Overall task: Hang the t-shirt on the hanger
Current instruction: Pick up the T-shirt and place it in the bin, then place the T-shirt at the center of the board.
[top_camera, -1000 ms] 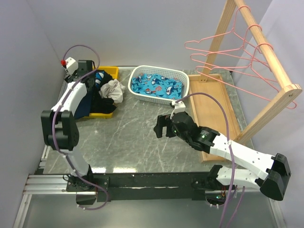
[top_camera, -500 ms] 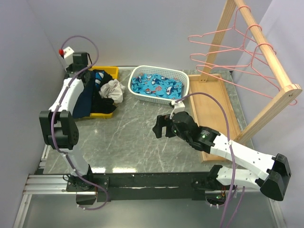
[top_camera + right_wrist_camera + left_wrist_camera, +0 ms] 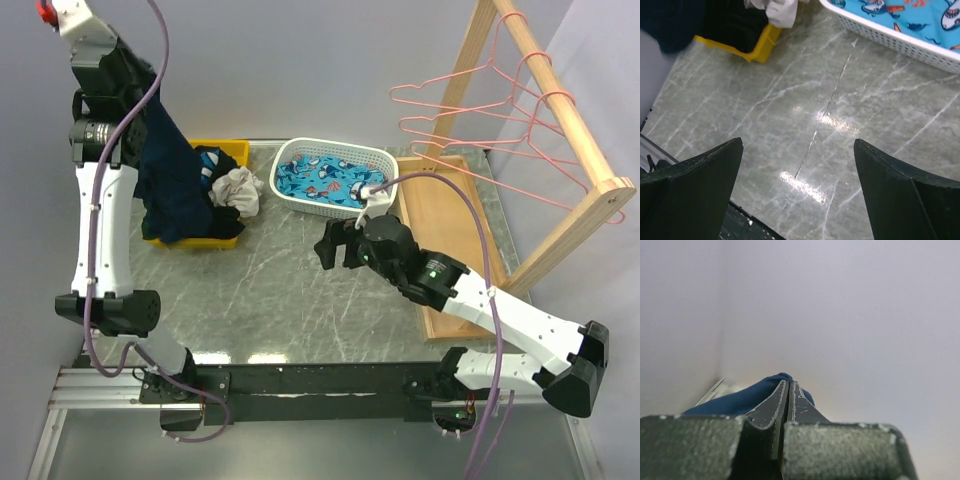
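Note:
The dark navy t-shirt (image 3: pixel 170 180) hangs in a long drape above the yellow bin (image 3: pixel 236 152), its lower end still at the bin. High at the far left, my left gripper (image 3: pixel 138 88) is shut on the shirt's top edge. In the left wrist view the fingertips (image 3: pixel 789 383) pinch a fold of navy cloth (image 3: pixel 740 399). My right gripper (image 3: pixel 331 250) hovers open over the middle of the table, with only bare marble between its fingers (image 3: pixel 798 142). Several pink wire hangers (image 3: pixel 470 110) hang on the wooden rack (image 3: pixel 565 115) at the right.
A heap of black, white and green clothes (image 3: pixel 232 190) fills the yellow bin. A white basket (image 3: pixel 388 166) with whale-print fabric (image 3: pixel 330 180) stands at the back centre. The rack's wooden base (image 3: pixel 450 225) lies along the table's right side. Grey walls close in at the left and back.
My left gripper shut on the navy t-shirt in the bin and rose high, pulling it up into a hanging drape. My right gripper drifted a little left and farther back.

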Tool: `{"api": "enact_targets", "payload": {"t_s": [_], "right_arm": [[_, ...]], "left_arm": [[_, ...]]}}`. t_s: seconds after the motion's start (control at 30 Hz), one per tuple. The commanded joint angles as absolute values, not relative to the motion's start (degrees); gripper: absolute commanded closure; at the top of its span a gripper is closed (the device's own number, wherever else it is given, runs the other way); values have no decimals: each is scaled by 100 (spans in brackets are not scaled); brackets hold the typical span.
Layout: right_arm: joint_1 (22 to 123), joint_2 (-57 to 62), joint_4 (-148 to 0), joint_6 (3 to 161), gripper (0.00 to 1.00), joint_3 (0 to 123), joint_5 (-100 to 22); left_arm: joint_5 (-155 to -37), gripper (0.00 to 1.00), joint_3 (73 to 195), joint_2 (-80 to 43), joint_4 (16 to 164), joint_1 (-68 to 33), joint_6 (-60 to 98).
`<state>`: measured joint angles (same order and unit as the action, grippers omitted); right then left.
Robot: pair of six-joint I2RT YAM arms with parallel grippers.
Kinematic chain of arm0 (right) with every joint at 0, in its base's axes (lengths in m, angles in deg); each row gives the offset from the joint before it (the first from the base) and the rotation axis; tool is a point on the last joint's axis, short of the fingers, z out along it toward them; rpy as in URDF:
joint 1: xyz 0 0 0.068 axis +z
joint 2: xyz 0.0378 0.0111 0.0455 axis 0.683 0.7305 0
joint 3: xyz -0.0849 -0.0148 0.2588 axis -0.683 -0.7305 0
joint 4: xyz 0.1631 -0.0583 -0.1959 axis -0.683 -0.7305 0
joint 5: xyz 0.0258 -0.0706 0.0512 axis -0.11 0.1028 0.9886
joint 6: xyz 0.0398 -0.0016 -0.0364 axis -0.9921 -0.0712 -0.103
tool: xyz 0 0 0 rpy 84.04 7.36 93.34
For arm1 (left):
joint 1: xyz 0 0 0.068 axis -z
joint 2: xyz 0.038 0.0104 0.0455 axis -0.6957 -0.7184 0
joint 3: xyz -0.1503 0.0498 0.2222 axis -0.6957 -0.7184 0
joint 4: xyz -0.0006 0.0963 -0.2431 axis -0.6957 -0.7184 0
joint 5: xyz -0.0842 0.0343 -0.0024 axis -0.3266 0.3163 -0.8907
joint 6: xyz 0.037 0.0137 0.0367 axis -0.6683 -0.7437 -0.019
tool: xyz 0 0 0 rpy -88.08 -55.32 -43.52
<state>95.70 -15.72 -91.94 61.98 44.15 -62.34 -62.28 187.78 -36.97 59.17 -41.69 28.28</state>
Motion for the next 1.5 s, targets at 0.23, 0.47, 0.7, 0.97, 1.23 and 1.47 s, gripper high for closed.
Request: {"api": "enact_targets", "payload": {"t_s": [0.23, 0.47, 0.7, 0.97, 1.23, 1.47], "right_arm": [[9546, -1108, -9033, 6398, 0, 5381, -6224], [9537, -1124, -8849, 6363, 0, 5267, -6197], [9537, -1116, -8296, 6327, 0, 4776, -6171], [9476, -887, -6960, 6222, 0, 4002, -5293], [9484, -2379, -8013, 5651, 0, 3238, -6486], [9484, -3436, -8812, 5299, 0, 2745, -6979]], "left_arm": [[-6650, 99, 19871, -2891, 6897, -2484, 1678], [-6993, 99, 19433, -2338, 6941, -1623, 1898], [-7345, 99, 19625, -2214, 6624, -920, 2126], [-7548, 99, 19591, -2127, 6300, -515, 2512], [-7564, 99, 15491, -1012, 6737, -260, 3855], [-8338, 69, 12248, -826, 7827, 608, 4903]]}}
